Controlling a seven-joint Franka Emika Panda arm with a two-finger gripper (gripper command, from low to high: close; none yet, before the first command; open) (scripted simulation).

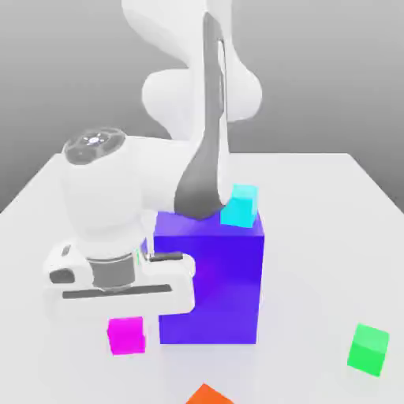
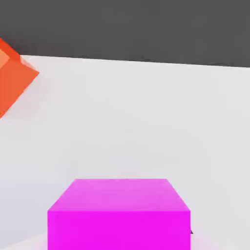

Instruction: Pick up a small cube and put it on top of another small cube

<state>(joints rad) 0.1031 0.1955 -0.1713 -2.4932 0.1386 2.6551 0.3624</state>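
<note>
The small cube (image 1: 127,337) is magenta and is held above the white table, just to the exterior view's left of the big purple block (image 1: 213,284). My gripper (image 1: 125,322) hangs straight down over it, shut on the small cube, with the white hand right above the cube's top. In the hand view the small cube (image 2: 118,215) lies very close, with bare table beyond it. A cyan cube (image 1: 240,206) sits on top of the purple block, at its far corner. A green cube (image 1: 368,349) lies on the table at the exterior view's right.
An orange cube (image 1: 208,395) lies tilted at the table's near edge; in the hand view the orange cube (image 2: 12,78) sits beyond the magenta one. The white table (image 1: 316,260) has open room toward the exterior view's right. The arm's links rise behind the purple block.
</note>
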